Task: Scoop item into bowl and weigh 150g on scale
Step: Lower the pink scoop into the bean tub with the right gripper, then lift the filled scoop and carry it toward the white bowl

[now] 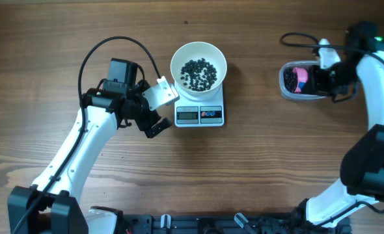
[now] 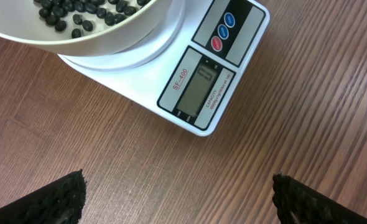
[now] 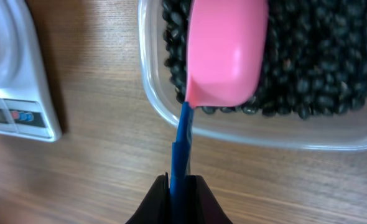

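Overhead view: beans (image 1: 198, 73) lie in the bowl (image 1: 179, 60) atop the scale (image 1: 200, 116); left claw (image 1: 161, 109) gapes wide just left of the scale, right claw (image 3: 178, 183), well right of it, clamps a scoop (image 3: 224, 50) over the tub (image 3: 264, 134).

I log a brown wood-grain surface (image 1: 257, 169), with the grain running left to right in the overhead view. Two things rest directly on it: the white scale (image 1: 200, 115) near centre (display turned toward the arm bases) and a clear plastic tub (image 1: 282, 83) well apart to its right. Both sit flat.
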`<action>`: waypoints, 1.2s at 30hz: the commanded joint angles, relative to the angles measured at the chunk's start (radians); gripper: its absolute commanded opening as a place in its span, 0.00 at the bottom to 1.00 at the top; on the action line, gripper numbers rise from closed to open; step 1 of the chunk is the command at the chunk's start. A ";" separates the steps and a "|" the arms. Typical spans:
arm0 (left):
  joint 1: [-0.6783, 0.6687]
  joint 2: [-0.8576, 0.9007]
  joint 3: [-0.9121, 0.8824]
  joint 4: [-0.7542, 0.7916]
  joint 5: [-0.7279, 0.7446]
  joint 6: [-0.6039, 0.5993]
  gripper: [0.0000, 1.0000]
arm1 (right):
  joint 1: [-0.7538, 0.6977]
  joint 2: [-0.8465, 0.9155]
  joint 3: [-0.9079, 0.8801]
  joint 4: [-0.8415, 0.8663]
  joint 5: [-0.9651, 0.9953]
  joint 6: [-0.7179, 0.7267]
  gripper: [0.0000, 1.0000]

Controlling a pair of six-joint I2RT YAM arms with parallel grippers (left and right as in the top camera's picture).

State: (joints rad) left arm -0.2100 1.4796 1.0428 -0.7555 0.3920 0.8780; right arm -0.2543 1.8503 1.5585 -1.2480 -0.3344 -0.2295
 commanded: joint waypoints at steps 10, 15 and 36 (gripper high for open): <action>0.004 0.007 0.003 0.003 0.023 0.012 1.00 | -0.298 0.033 -0.010 -0.043 -0.340 -0.112 0.04; 0.004 0.007 0.003 0.003 0.023 0.012 1.00 | -0.388 0.033 -0.010 -0.041 -0.504 -0.164 0.04; 0.004 0.007 0.003 0.003 0.023 0.012 1.00 | 0.185 0.033 -0.009 0.435 -0.803 0.366 0.04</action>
State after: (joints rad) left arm -0.2100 1.4796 1.0428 -0.7540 0.3920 0.8780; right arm -0.1833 1.8668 1.5467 -0.9272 -1.1637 -0.1497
